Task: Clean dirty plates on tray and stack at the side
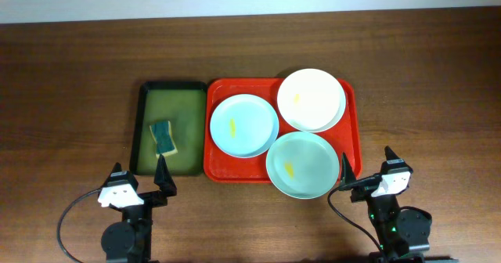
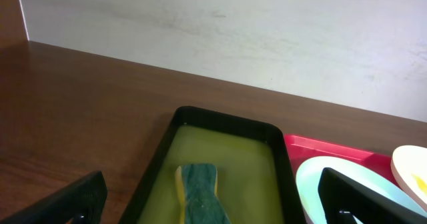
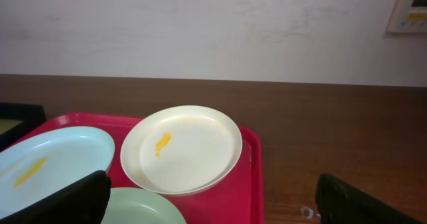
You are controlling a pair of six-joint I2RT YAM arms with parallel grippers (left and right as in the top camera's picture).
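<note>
The red tray (image 1: 349,142) holds three plates, each with a yellow smear: a pale blue plate (image 1: 244,125) at the left, a white plate (image 1: 311,99) at the back right, and a pale green plate (image 1: 303,164) at the front. My left gripper (image 1: 141,178) is open and empty, just in front of the dark green tray. My right gripper (image 1: 366,169) is open and empty at the red tray's front right corner. The right wrist view shows the white plate (image 3: 181,147), the blue plate (image 3: 47,164) and the green plate (image 3: 143,209). The left wrist view shows the blue plate's edge (image 2: 313,184).
A dark green tray (image 1: 145,110) lies left of the red tray and holds a green and yellow sponge (image 1: 163,137), also shown in the left wrist view (image 2: 200,192). Bare brown table (image 1: 70,99) spreads to both sides. A pale wall runs along the back.
</note>
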